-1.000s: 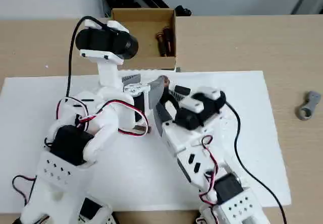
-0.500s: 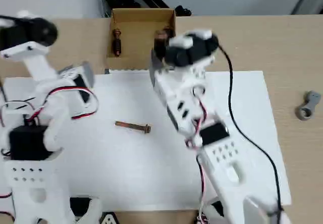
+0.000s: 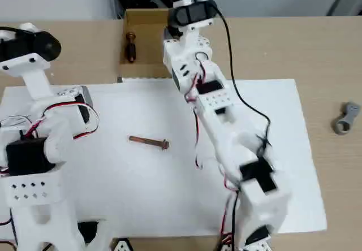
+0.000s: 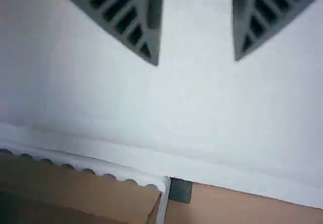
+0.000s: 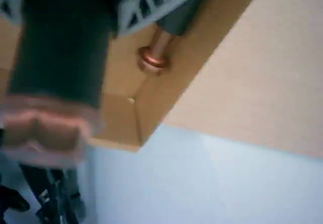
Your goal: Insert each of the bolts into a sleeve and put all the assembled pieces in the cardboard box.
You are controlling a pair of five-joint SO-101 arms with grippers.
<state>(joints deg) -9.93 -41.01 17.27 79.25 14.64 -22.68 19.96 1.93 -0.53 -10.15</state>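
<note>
One bare bolt [image 3: 149, 142] lies flat on the white sheet [image 3: 141, 194], between the two arms and well short of the cardboard box [image 3: 144, 69], where a finished piece [image 3: 130, 46] already rests. The bolt looks like stiff, smooth metal, light but likely to roll. I would grip it across the middle of the shank, leaving the tip free. The left jaws hang wide open and empty over the sheet near its edge. The right arm [image 3: 209, 92] stretches over the box; the right jaws hold a copper-collared piece [image 5: 151, 57] there.
</note>
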